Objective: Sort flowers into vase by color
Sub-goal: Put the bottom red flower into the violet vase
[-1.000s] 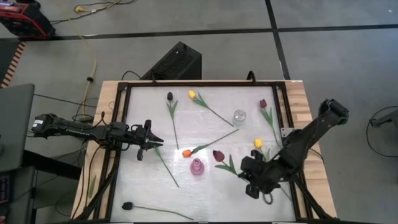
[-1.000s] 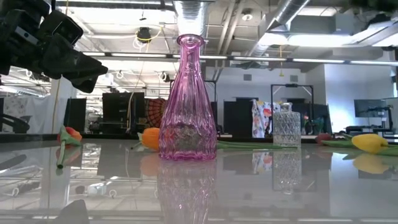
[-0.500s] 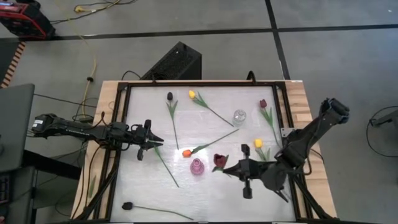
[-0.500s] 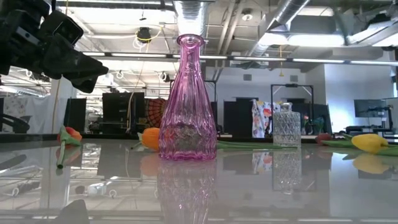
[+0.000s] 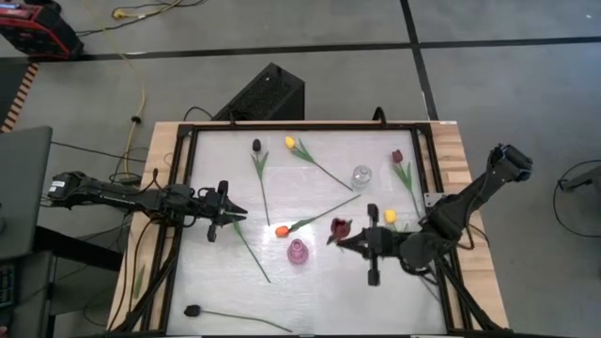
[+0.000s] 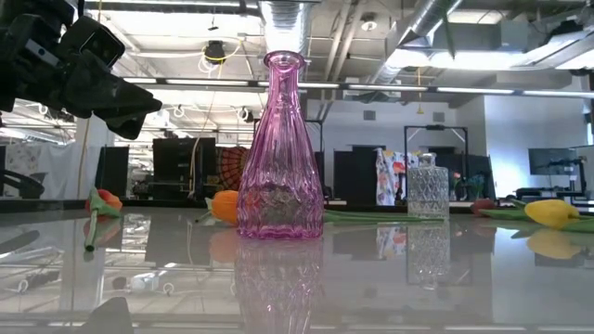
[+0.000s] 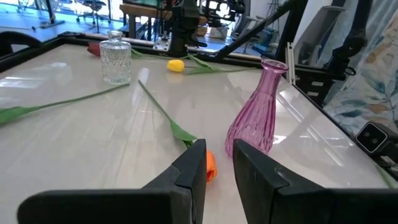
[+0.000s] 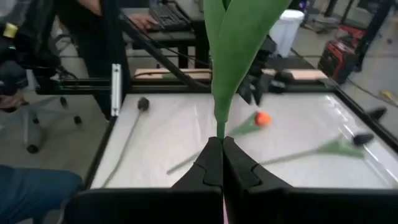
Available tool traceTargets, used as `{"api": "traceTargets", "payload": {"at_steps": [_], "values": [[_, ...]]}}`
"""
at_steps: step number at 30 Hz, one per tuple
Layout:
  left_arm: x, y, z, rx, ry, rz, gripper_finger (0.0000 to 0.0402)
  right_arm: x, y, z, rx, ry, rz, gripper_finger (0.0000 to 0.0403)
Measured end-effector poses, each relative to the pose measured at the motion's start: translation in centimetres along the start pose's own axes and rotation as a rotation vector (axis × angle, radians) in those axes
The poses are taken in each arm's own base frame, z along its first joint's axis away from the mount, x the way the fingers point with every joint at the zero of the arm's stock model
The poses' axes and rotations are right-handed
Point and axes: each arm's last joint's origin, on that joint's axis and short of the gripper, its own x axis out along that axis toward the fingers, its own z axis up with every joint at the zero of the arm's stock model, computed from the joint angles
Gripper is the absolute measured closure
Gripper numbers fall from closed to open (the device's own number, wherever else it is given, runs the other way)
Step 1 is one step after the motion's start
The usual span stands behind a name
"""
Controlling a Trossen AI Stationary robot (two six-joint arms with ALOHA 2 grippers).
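Right gripper (image 5: pixel 349 241) is clamped tight on the thin green stem of a dark maroon artificial tulip (image 5: pixel 339 227), lifted clear of the glossy white table (image 5: pixel 310 296), its head just right of the ribbed pink glass vase (image 5: pixel 297 252). In the right wrist view a broad green leaf (image 8: pixel 239 43) rises straight from the pinched fingers (image 8: pixel 208 169). Left gripper (image 5: pixel 230 215) hovers near the left rail, jaws a narrow gap apart, holding nothing; an orange-red tulip head (image 7: pixel 210 167) lies just beyond them. Bare tabletop lies in front of the pink vase; the small clear glass bottle (image 5: pixel 362 176) stands well apart.
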Motion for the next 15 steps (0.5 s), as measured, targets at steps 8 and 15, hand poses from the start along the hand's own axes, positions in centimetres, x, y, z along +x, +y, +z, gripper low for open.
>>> {"api": "traceTargets", "payload": {"at_steps": [8, 15], "values": [[0.0, 0.0, 0.0, -0.011, 0.000, 0.000, 0.0334, -1.6, -3.2, -2.8, 0.266, -0.227, 0.040, 0.0387], [0.0, 0.0, 0.0, -0.013, 0.000, 0.001, 0.0334, -1.0, -3.8, -2.3, 0.332, -0.306, 0.077, 0.0387]]}}
